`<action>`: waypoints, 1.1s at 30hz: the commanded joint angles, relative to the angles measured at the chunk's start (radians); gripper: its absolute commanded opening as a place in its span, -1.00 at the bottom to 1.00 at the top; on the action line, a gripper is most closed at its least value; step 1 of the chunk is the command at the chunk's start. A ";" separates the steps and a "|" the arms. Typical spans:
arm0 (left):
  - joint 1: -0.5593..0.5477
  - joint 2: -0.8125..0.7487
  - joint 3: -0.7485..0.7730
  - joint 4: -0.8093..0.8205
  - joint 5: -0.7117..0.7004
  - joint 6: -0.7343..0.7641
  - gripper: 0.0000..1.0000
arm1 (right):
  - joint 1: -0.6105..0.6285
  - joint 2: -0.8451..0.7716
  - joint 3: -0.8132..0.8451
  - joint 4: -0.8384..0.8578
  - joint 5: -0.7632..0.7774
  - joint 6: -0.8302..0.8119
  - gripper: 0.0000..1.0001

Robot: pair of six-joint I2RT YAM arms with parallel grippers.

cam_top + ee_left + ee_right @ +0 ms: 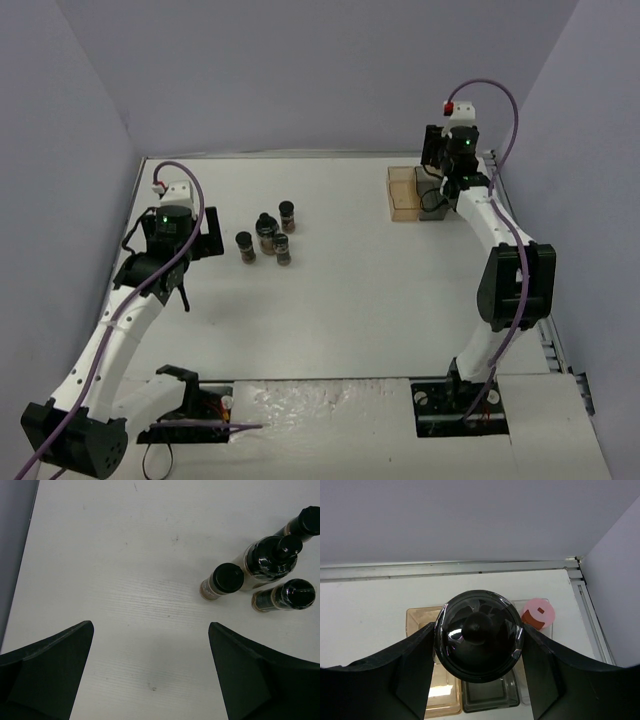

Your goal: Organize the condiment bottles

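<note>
My right gripper is shut on a bottle with a glossy black domed cap, held above the tray. A pink-capped jar stands in the tray's clear right compartment. In the top view the right gripper hangs over the tray and hides its bottle. Several black-capped jars stand in a cluster left of centre. My left gripper is open and empty just left of them. The left wrist view shows its spread jaws and the nearest jar ahead to the right. No yellow cap shows.
The tray has an amber compartment at left, a grey one in the middle and a clear one at right. It sits near the back right corner by the table's raised rim. Purple walls enclose the table.
</note>
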 commanded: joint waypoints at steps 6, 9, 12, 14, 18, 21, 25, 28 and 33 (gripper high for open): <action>0.008 0.012 0.027 0.042 -0.004 -0.012 0.94 | -0.024 0.176 0.182 0.113 -0.005 0.015 -0.98; 0.008 0.014 0.027 0.042 -0.004 -0.012 0.94 | -0.029 0.225 0.204 0.120 0.006 0.014 -0.97; 0.008 0.020 0.028 0.042 -0.002 -0.012 0.94 | -0.032 0.263 0.214 0.123 0.009 0.018 -0.97; 0.008 0.023 0.029 0.042 -0.001 -0.012 0.94 | -0.034 0.276 0.207 0.135 0.006 0.022 -0.97; 0.008 0.026 0.029 0.042 -0.002 -0.010 0.94 | -0.037 0.298 0.195 0.160 0.008 0.022 -0.95; 0.008 0.027 0.030 0.045 -0.001 -0.010 0.94 | -0.040 0.324 0.202 0.163 -0.008 0.024 -0.91; 0.008 0.029 0.027 0.050 0.008 -0.008 0.94 | -0.048 0.350 0.209 0.171 -0.027 0.036 -0.70; 0.008 0.031 0.025 0.054 0.020 -0.006 0.94 | -0.053 0.347 0.203 0.166 -0.044 0.042 -0.41; 0.008 0.032 0.022 0.067 0.067 -0.004 0.94 | -0.053 0.280 0.164 0.160 -0.059 0.041 0.10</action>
